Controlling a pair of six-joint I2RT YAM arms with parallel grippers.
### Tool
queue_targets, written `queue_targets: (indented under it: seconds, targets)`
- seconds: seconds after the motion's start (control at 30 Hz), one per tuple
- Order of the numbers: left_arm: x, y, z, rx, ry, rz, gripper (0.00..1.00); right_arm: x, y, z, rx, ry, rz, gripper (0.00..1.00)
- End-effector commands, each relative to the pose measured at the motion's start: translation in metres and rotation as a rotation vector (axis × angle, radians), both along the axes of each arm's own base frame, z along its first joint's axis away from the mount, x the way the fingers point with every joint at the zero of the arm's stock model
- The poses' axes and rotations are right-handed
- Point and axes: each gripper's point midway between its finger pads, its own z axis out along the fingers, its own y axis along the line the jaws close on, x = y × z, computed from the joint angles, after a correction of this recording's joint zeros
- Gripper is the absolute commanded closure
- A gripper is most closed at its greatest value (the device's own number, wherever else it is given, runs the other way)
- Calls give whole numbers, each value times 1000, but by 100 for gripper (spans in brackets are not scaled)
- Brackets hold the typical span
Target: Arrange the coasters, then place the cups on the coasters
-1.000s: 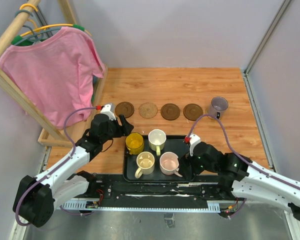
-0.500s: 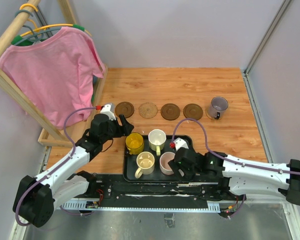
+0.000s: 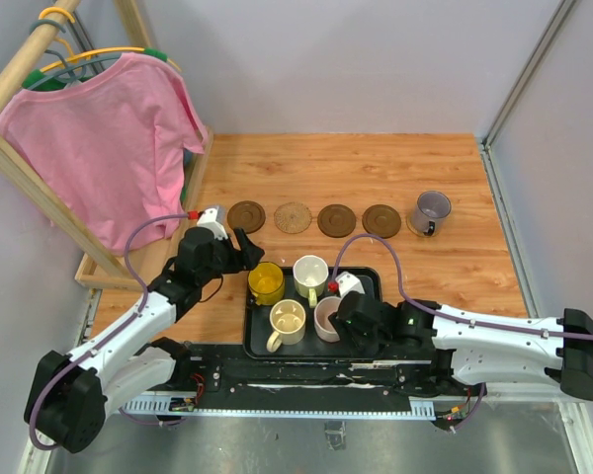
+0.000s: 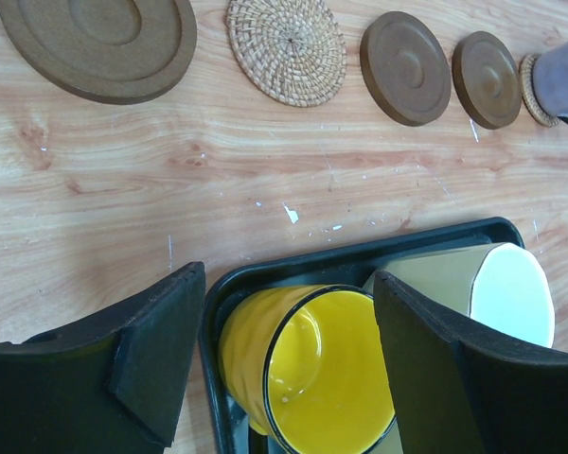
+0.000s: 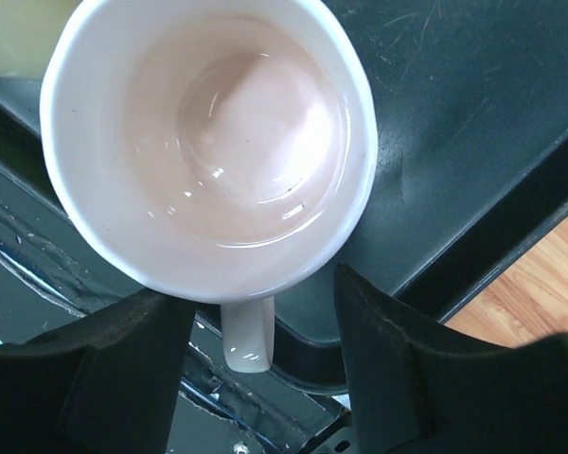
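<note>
Top external view: five coasters (image 3: 337, 220) run in a row across the middle of the bench (image 3: 356, 163). Four lie bare (three dark brown, one woven tan), and the one at the right end carries the grey-purple mug (image 3: 433, 208). Nearer the arms, the black tray (image 3: 257, 316) holds the other four cups. The yellow mug (image 3: 266, 282) sits at its far left corner with the white mug (image 3: 310, 275) just beside it. The cream mug (image 3: 287, 321) and the pink mug (image 3: 328, 318) make up the near row.

The left tool (image 3: 245, 245) hangs over the bench just beyond the tray's far left corner, its jaws spread wide and gripping nothing. The left wrist view frames the yellow mug between the two fingers (image 4: 161, 359), with a sliver of space showing on the left side. The right finger overlaps the mug's rim in the picture, so contact there cannot be judged.

The right tool (image 3: 344, 321) is down at the right side of the pink mug. The right wrist view looks straight into that mug. Its handle (image 5: 248, 336) sticks out between the two fingers (image 5: 398, 369), with a clear gap on either side. The jaws are partly open and straddle the handle without clamping it (the mug rests on the tray floor).
</note>
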Motion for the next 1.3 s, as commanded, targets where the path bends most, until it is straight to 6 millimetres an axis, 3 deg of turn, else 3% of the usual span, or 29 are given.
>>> queue_targets:
  seconds: [0.0,0.63,0.87,1.07,1.27]
  targets:
    - [-1,-2,4,-17,-21,-1,24,-4,8,1,30,-2,14,43]
    - [-4,-1,4,-36,-23,3,24,-9,5,-15,-14,33,16,50]
    - [-5,-2,1,-42,-18,2,24,-10,5,-19,-27,40,18,67]
    - [-6,-2,0,-44,-15,2,24,-12,4,-17,-34,44,25,98]
    - [-6,-3,0,-52,-13,-1,24,-7,-5,1,-43,-9,-2,99]
